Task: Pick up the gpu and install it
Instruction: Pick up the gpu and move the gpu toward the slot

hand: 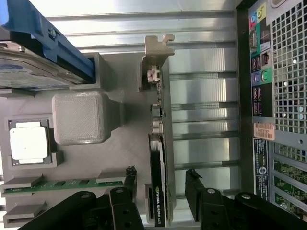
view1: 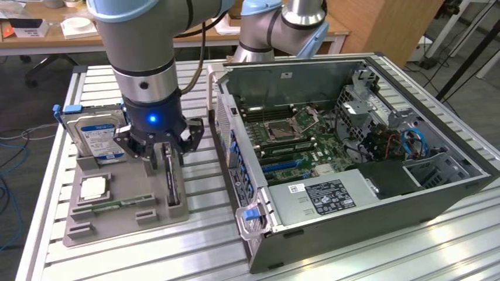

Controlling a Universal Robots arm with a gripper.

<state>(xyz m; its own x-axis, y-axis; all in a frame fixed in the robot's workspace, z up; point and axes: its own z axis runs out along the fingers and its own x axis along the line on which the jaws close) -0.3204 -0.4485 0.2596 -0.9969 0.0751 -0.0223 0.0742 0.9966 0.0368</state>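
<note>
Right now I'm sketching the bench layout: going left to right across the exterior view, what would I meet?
Hard drive → gpu standing on edge in the grey tray → motherboard inside the open computer case → blue cables in that case.

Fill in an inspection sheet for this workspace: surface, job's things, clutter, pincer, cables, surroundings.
Surface: slatted metal table carrying a grey holder tray and an open computer case.
Job's things: gpu standing on edge in the tray's slot.
Clutter: hard drive, processor chip, memory stick, all in the tray.
Pincer: open, straddling the gpu, not touching it.
Cables: blue wires inside the case; blue cable beside the table.
Surroundings: wooden desk behind.
</note>
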